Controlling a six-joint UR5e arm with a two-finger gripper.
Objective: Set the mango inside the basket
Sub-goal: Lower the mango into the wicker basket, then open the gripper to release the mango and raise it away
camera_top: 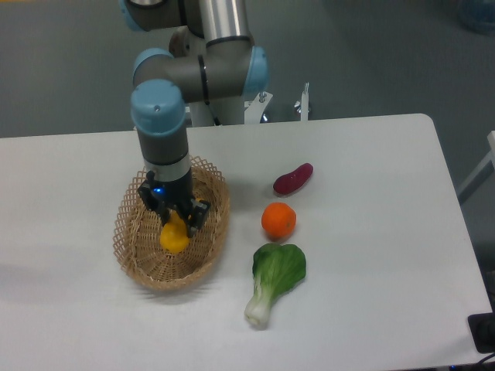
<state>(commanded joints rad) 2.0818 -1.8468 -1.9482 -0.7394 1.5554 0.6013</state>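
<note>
Yellow-orange mango (pixel 174 235); tan lattice-woven basket (pixel 133 243); white table (pixel 371 232).

White table (pixel 371 263): basket (pixel 139 255), sweet potato (pixel 293 178), orange (pixel 278 220), bok choy (pixel 274 280).

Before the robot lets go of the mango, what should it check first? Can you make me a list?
1. Mango held by the gripper: ok.
2. Mango over the basket, inside its rim: ok.
3. Mango low enough to drop softly: cannot tell from this one view.
4. Basket has room under the mango: ok, nothing else shows inside.
5. Orange, sweet potato and bok choy out of the way: ok, all on the table beside the basket.
</note>
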